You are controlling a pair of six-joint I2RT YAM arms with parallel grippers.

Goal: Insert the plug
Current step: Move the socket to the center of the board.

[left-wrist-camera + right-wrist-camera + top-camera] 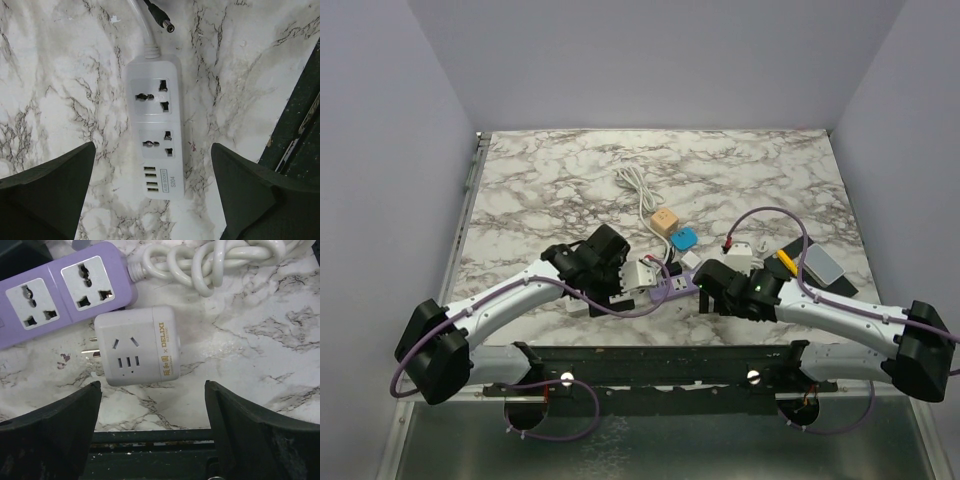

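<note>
Right hand (151,390), released, hovers over white plastic cube adapter (137,345). Grasp squarely; aim prongs at purple socket strip (60,290), ten o'clock.

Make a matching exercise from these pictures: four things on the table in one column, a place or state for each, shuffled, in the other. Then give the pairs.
Things
1. white power strip
2. purple power strip
3. white cube adapter
4. black barrel plug

Places or states
a. metal prongs bare, plugged into nothing
b. lies just above the adapter in the right wrist view
c. four USB ports below two sockets
d. lies near the white strip's cord end

Pairs: 1-c, 2-b, 3-a, 4-d
</note>
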